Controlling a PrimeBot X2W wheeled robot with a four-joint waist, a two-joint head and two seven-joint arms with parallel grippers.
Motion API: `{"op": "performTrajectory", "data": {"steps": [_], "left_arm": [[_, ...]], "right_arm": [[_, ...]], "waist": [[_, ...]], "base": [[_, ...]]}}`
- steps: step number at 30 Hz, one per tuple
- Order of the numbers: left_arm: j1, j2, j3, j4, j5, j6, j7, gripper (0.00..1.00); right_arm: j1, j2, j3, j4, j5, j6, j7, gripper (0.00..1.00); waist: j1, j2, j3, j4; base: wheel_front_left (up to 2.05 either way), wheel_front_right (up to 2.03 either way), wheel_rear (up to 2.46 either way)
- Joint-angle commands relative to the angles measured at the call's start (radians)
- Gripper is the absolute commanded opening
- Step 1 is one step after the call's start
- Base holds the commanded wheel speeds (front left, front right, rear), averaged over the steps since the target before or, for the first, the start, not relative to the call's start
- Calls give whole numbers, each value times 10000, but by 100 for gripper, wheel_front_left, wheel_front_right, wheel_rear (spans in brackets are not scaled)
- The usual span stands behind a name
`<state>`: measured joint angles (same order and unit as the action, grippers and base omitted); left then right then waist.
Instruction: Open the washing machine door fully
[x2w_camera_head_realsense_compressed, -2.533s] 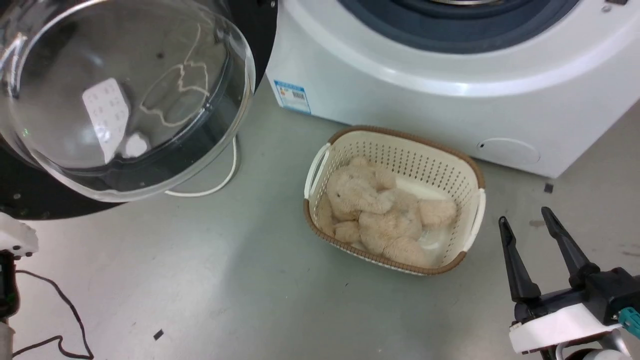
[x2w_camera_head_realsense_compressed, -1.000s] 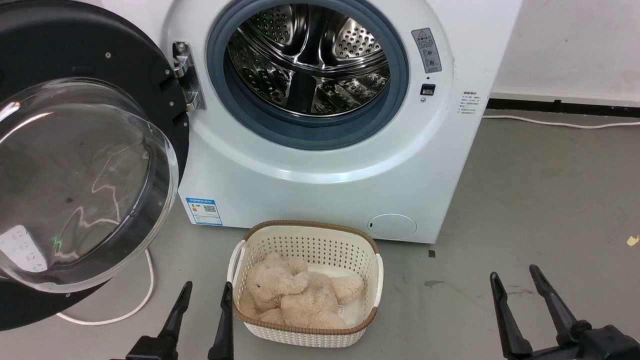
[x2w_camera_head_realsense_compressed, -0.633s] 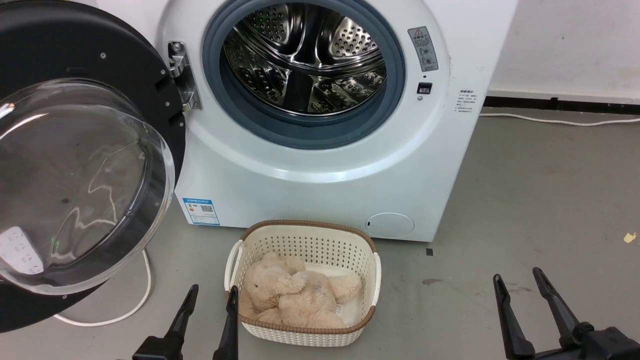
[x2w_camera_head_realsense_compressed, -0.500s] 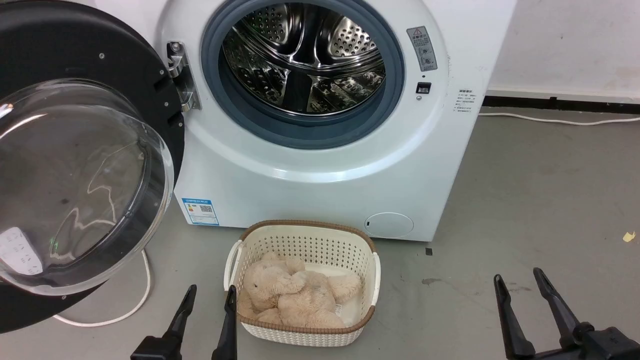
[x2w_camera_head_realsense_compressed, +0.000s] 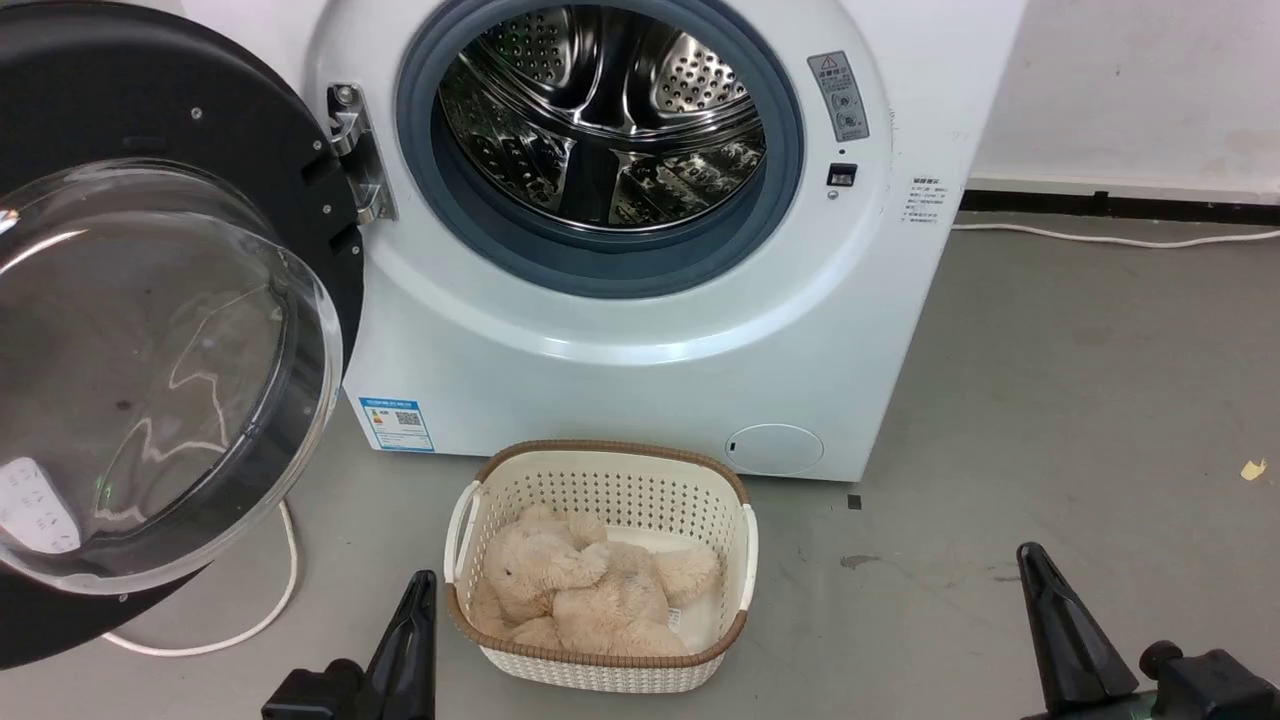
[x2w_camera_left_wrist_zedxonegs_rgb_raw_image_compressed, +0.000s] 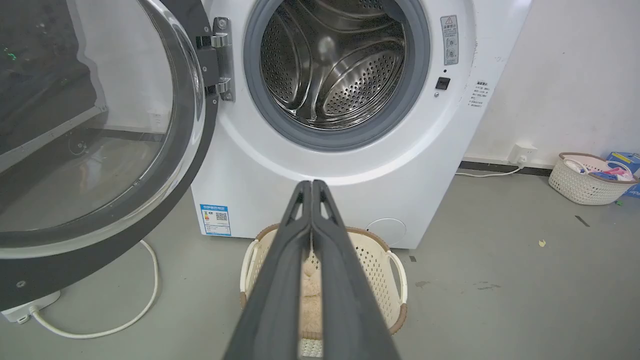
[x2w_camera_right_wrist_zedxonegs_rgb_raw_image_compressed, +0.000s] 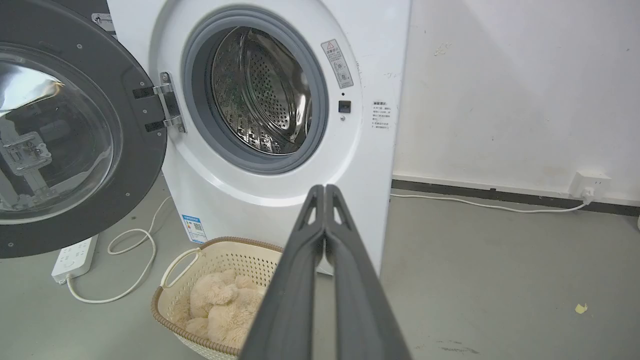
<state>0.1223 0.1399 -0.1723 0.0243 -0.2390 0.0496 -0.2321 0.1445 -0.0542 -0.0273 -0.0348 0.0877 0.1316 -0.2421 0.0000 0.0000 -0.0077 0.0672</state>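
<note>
The washing machine door (x2w_camera_head_realsense_compressed: 150, 90), glossy black with a bulging clear glass bowl, stands swung wide to the left on its metal hinge (x2w_camera_head_realsense_compressed: 352, 150). The white washing machine (x2w_camera_head_realsense_compressed: 640, 380) shows its steel drum (x2w_camera_head_realsense_compressed: 600, 110) inside a blue-grey gasket. My left gripper (x2w_camera_head_realsense_compressed: 420, 585) is shut and empty, high over the floor beside a basket, well apart from the door. My right gripper (x2w_camera_head_realsense_compressed: 1032, 555) is shut and empty at the lower right. In the left wrist view, the left gripper (x2w_camera_left_wrist_zedxonegs_rgb_raw_image_compressed: 311, 184) points at the machine front below the drum, with the door (x2w_camera_left_wrist_zedxonegs_rgb_raw_image_compressed: 125, 220) at left. The right wrist view shows the right gripper (x2w_camera_right_wrist_zedxonegs_rgb_raw_image_compressed: 325, 189) shut, door (x2w_camera_right_wrist_zedxonegs_rgb_raw_image_compressed: 135, 150) at left.
A cream basket (x2w_camera_head_realsense_compressed: 600, 460) holding a beige plush toy (x2w_camera_head_realsense_compressed: 580, 590) sits on the grey floor before the machine. A white cable (x2w_camera_head_realsense_compressed: 285, 570) loops under the door to a power strip (x2w_camera_right_wrist_zedxonegs_rgb_raw_image_compressed: 74, 257). Another basket (x2w_camera_left_wrist_zedxonegs_rgb_raw_image_compressed: 582, 180) stands by the wall at right.
Both grippers have gone from open to shut, with nothing between the fingers. The door stands as before; the head view has shifted slightly.
</note>
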Motion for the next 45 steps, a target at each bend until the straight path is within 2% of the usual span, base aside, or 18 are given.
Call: {"op": "performTrajectory", "data": {"steps": [1,45], "left_arm": [[-96,-50,75,-16,121,-36,59,0],[-527,-373,704,-102,988,-211,923,0]], "right_arm": [[-103,3,8,26,-64,-1,57,0],[-616,17,109,149,-375,-4,959,0]], "waist": [[1,0,1,-10],[0,0,30,-263]], "base": [[0,0,0],[0,0,0]]}}
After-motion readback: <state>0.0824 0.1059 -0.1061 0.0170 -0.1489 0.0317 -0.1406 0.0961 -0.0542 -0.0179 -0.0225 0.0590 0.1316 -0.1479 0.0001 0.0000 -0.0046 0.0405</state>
